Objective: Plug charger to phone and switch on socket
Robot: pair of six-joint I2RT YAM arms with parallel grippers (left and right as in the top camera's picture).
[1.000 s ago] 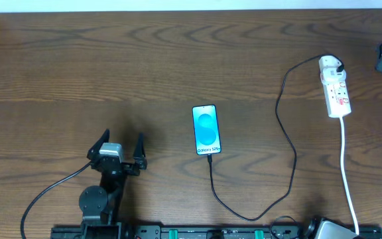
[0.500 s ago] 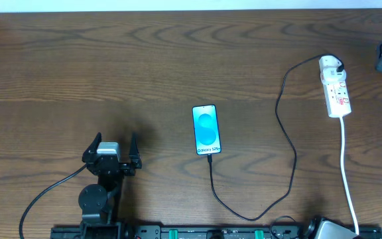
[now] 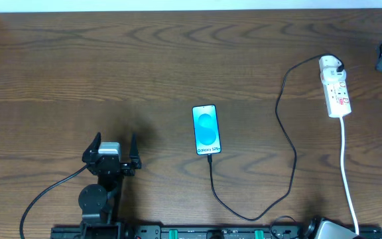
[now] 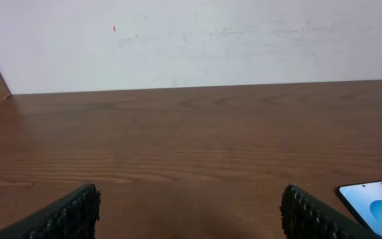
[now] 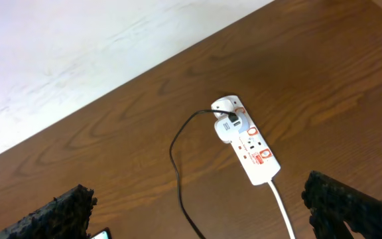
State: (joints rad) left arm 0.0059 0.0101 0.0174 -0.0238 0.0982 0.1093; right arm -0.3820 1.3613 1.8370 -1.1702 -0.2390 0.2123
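Left gripper (image 3: pixel 115 141), jaws wide and holding nothing, sits low at eight o'clock from the phone (image 3: pixel 206 129), which lies mid-table with the charger (image 3: pixel 286 133) apparently seated in its six-o'clock edge, so that end looks done. At two o'clock, near the table (image 3: pixel 178 53) edge, the socket (image 3: pixel 335 89) awaits its switch. The right gripper (image 5: pixel 197 199), equally wide and empty, hangs just beyond the socket toward two o'clock, with bare wood between for an approach.

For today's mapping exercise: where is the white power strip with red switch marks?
Overhead, the white power strip lies far right on the wooden table, right of the blue-screened phone.
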